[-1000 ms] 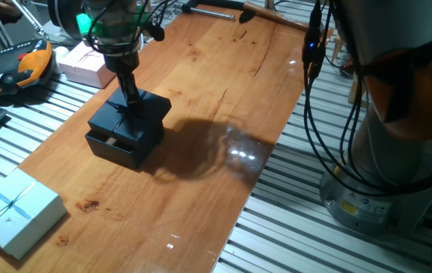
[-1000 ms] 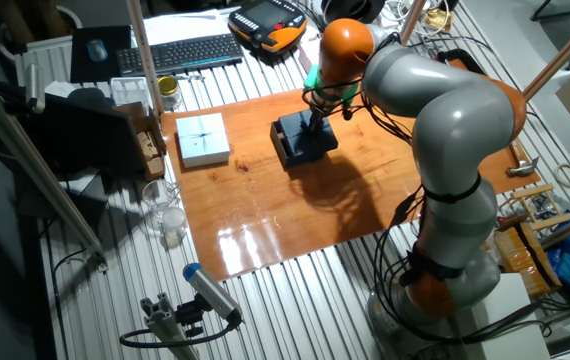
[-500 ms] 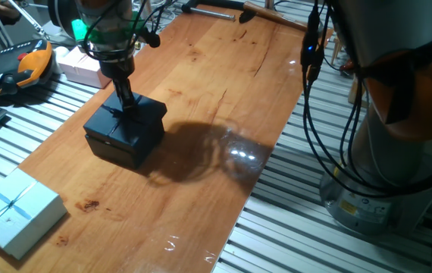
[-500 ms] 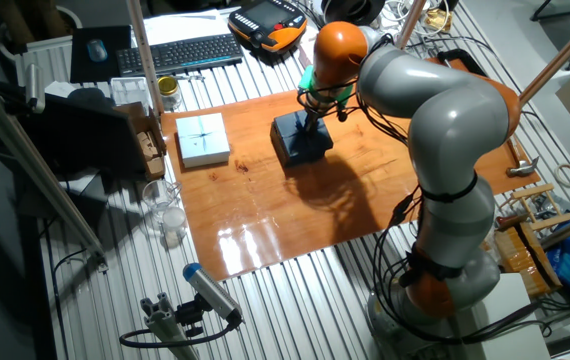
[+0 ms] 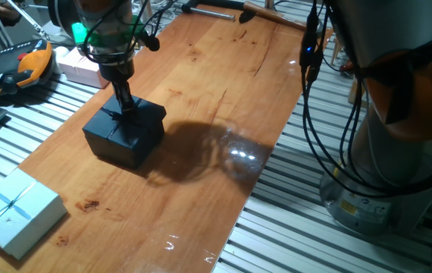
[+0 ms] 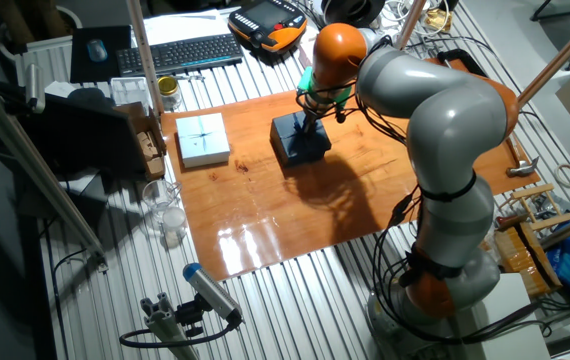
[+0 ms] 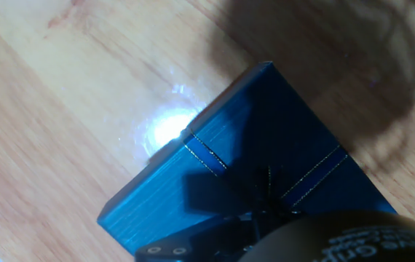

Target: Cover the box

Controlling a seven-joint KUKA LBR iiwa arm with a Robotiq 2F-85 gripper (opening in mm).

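Lid (image 5: 122,120) down and square on the box (image 5: 129,145), left of centre in one fixed view. Gone, the offset of a second ago: no more overhang at the near corner, no more slot of brownish interior peeping out along the front wall. Settled flush half a second back and sitting the same now. By the look of it, covered, or as near as makes no difference.

Hand (image 5: 126,105) still planted on the middle of the lid, right at the ribbon crossing. Fingers drawn narrow, but pinching the ribbon or merely resting on it? Cannot tell. From the hand view, blue lid (image 7: 266,138) with gold-edged ribbon lines, wooden tabletop with glare and the dark gripper at the bottom edge, nothing of the fingertips. Left to do, probably: let go and lift straight up without dragging the lid along.

Around it, sweeping from the left of the frame: pale blue gift box (image 5: 15,214) at lower left, well apart. Orange-and-black pendant (image 5: 20,65) at upper left, off the tabletop (image 5: 223,83). Pink box (image 5: 79,65) just behind the hand, near but not touching. Further right, bare wood and glare, then dangling black cables (image 5: 312,91) and the arm's grey base (image 5: 398,152) at far right. Nothing in the path of a vertical retreat.
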